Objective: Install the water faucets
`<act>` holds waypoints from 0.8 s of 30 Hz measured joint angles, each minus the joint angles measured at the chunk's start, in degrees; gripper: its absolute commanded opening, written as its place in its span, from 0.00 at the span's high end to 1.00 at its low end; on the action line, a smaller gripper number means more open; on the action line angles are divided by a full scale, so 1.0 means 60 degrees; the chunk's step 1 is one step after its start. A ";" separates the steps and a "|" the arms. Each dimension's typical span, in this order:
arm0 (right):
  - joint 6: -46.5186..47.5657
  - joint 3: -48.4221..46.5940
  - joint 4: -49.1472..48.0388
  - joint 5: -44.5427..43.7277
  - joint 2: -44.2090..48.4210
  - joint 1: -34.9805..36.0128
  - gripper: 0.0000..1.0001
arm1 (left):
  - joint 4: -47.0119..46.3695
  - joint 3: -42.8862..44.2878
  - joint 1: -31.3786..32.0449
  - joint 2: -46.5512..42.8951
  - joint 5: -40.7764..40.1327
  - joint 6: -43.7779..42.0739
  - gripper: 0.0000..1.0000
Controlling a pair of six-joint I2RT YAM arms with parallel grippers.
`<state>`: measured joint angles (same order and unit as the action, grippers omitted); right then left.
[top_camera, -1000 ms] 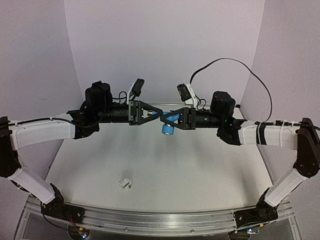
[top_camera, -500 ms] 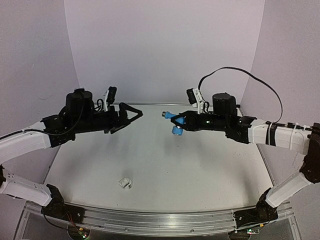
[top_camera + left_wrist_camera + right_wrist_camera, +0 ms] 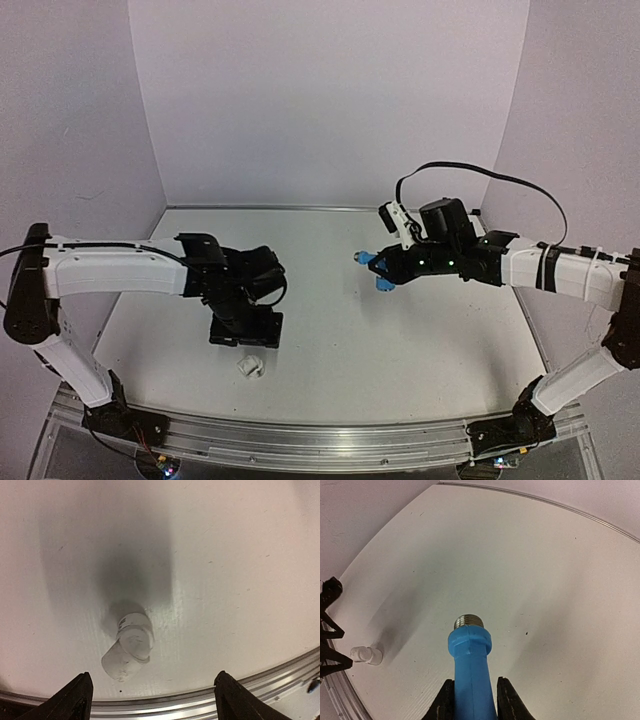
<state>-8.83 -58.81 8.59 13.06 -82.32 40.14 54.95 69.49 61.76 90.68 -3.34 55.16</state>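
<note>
White cylindrical plastic pipe fitting (image 3: 129,647) lies on its side just ahead of the left gripper (image 3: 155,702), between its wide-spread jaws. An off-centre squeeze could roll it away. The right gripper (image 3: 472,700) clamps the bright-blue plastic tap (image 3: 470,655), whose threaded metal end points away from it.

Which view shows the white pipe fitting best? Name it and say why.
Left wrist: the white pipe fitting lies large on the table, just ahead of the open left gripper. Top external shows only a small white speck near the front rail; right wrist shows it tiny at the left edge.
</note>
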 measured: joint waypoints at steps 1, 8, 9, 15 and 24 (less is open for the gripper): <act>0.0034 0.0000 0.0021 0.0000 0.0003 0.0000 1.00 | 0.0324 0.0119 0.0086 0.0318 -0.0024 -0.0049 0.11; 0.0120 0.0014 0.0115 0.0017 0.0078 0.0000 1.00 | 0.1366 0.0385 0.0019 0.1279 0.0102 -0.0889 0.14; 0.0138 0.0017 0.0135 0.0018 0.0104 0.0000 1.00 | 0.1350 0.0413 0.0006 0.1446 0.0195 -0.1012 0.16; 0.0219 0.0053 0.0308 0.0084 0.0465 -0.0044 1.00 | 0.1070 0.0417 -0.0117 0.2194 0.0799 -0.1928 0.29; 0.0221 0.0101 0.0545 0.0218 0.0756 -0.0044 1.00 | 0.0480 0.0414 -0.0547 0.2748 0.1197 -0.2942 0.37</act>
<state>-7.51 -58.20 11.85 14.37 -77.79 39.88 57.82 71.97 58.48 107.17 3.84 37.51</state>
